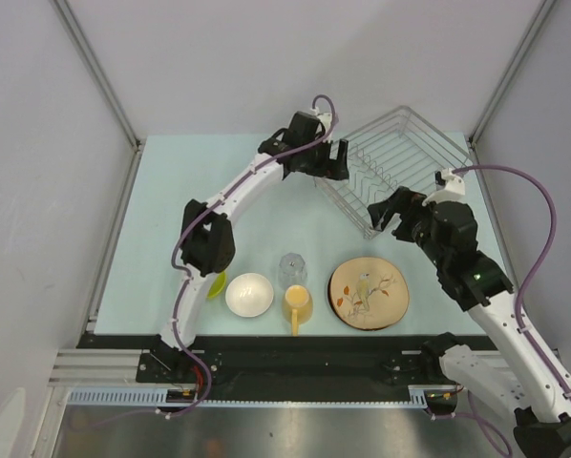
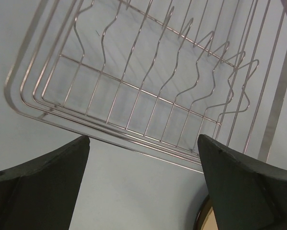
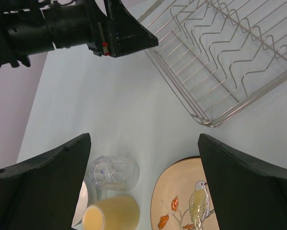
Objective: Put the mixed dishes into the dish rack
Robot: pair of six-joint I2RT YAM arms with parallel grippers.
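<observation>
The bench is a pale blue-green sheet boxed in by plain grey walls with metal posts at the far corners. Its left half and middle lie bare around the arms. The dish rack sits skewed in the far right corner, one corner of it pointing toward the middle of the bench, and all five dishes stand outside it in a row along the near edge. From the left these are the lime-green bowl (mostly hidden behind the left arm), the white bowl, and the yellow mug with its handle toward the near edge. The clear glass stands just behind the mug, and the floral plate lies flat at the right end. The left gripper hangs beside the rack's left rim, its fingers spread wide and holding nothing. The right gripper hovers at the rack's nearest corner above the plate, equally wide and empty.
</observation>
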